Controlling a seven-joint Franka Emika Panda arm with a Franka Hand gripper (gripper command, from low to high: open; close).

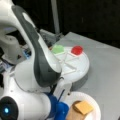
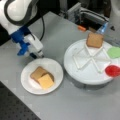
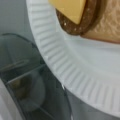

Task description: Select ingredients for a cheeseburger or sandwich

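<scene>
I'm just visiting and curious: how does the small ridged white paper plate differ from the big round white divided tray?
The small ridged white paper plate has a fluted rim and no dividers; the big round white divided tray has raised ribs forming wedges. The plate holds a stack: tan toast square, dark brown patty, yellow cheese square. The tray holds separate pieces: toast, green leaf, red disc. Both are round and white.

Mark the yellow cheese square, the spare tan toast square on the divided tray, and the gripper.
Yellow cheese square (image 2: pixel 46 81), a front view, centre of its top face.
Tan toast square (image 2: pixel 94 40), a front view, middle of its face.
Gripper (image 2: pixel 37 54), a front view, at its tips.
</scene>
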